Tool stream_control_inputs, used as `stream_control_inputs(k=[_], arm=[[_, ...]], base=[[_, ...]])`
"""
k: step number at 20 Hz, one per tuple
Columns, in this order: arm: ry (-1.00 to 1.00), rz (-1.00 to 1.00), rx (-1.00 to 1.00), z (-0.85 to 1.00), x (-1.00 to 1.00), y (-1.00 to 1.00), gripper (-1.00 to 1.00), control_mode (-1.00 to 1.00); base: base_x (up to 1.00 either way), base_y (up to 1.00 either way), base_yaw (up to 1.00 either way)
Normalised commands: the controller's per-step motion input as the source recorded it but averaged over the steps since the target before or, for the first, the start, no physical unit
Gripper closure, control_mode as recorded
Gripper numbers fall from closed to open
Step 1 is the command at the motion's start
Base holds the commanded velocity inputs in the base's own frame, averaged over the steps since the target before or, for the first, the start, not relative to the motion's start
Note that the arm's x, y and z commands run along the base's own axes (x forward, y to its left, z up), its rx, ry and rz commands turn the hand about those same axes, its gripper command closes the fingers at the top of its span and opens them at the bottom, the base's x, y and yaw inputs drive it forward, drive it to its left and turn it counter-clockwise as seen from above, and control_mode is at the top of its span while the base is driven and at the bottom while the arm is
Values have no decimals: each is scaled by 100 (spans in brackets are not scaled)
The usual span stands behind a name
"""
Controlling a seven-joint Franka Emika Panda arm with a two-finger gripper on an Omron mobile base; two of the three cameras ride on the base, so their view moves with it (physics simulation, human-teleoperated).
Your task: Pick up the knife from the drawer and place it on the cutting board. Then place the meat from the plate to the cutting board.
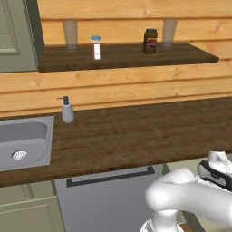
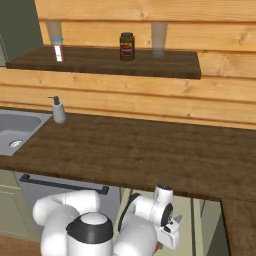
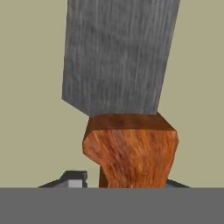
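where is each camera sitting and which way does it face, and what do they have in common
Left base view: behind the arm's left, facing forward and down over the counter, sink and soap dispenser; white arm at lower right.
Right base view: behind the arm's right, same counter; arm at lower left, reaching low below the counter edge.
Hand view: on the hand, looking along the gripper at the knife, handle between the finger tips, over a beige drawer floor.
Shared: both base views show the sink, dispenser, shelf, brown jar and spice bottle.
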Motion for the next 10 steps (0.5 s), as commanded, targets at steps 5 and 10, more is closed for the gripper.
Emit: stream_control_inputs(k=[5, 10], arm=[[0, -5, 1, 17, -29, 12, 100, -100], [0, -8, 2, 96, -56, 20, 100, -100]], base=[[0, 0, 0], [0, 0, 0]])
